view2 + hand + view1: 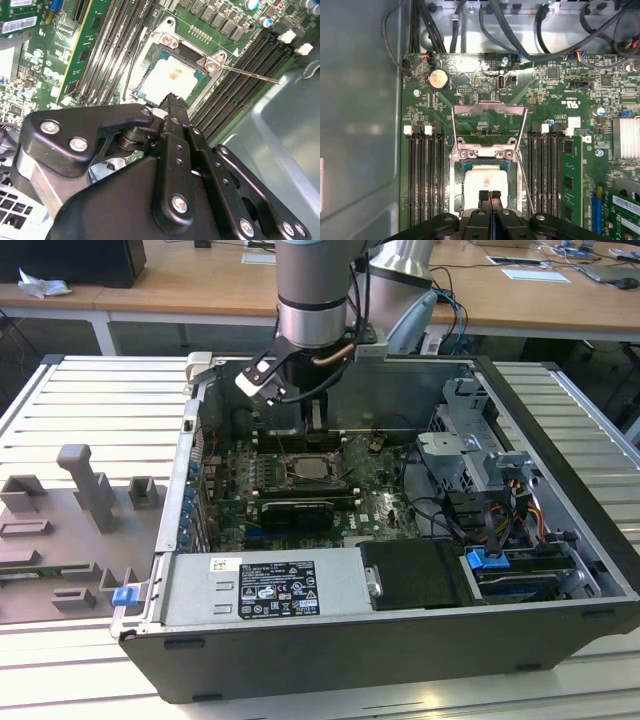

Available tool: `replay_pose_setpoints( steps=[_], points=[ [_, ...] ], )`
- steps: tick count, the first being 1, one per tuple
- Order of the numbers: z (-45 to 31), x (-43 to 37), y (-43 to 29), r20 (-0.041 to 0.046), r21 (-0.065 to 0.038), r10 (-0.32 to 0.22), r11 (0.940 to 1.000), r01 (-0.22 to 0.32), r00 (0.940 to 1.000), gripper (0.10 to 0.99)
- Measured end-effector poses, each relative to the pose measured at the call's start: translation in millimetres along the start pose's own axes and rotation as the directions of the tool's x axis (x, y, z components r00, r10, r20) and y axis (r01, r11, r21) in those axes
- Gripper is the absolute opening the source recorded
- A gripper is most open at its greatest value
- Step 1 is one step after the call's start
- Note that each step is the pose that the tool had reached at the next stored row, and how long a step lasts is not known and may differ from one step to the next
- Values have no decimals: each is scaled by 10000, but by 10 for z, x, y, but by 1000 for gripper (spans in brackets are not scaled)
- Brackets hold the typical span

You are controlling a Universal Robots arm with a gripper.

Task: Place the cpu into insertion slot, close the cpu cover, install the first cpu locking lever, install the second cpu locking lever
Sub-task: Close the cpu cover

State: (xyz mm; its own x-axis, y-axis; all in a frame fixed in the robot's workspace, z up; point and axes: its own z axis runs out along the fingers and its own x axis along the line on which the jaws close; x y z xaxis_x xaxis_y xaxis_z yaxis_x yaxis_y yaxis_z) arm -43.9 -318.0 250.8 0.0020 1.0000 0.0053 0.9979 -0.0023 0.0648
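Confirm the cpu is seated in the slot and the end effector hangs clenched and empty just above it; judge cover closing in hand, requiring you to swing the open frame down.

Cpu in insertion slot — memory slots flanking both sides; cpu cover open beside slot.
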Motion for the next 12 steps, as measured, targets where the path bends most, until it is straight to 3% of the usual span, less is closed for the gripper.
replay_pose_setpoints(
  steps=[4, 7, 8, 12],
  points=[
    [-82, 0, 5, -1, 20, 3, 10000, -3, 10000, 106],
    [-197, 1, 14, -4, 58, 2, 10000, -2, 10000, 106],
    [-196, 0, 35, -8, 116, 10, 9999, -10, 10000, 106],
    [-181, -12, 125, -1, 131, 76, 9999, -76, 10000, 106]
  ],
)
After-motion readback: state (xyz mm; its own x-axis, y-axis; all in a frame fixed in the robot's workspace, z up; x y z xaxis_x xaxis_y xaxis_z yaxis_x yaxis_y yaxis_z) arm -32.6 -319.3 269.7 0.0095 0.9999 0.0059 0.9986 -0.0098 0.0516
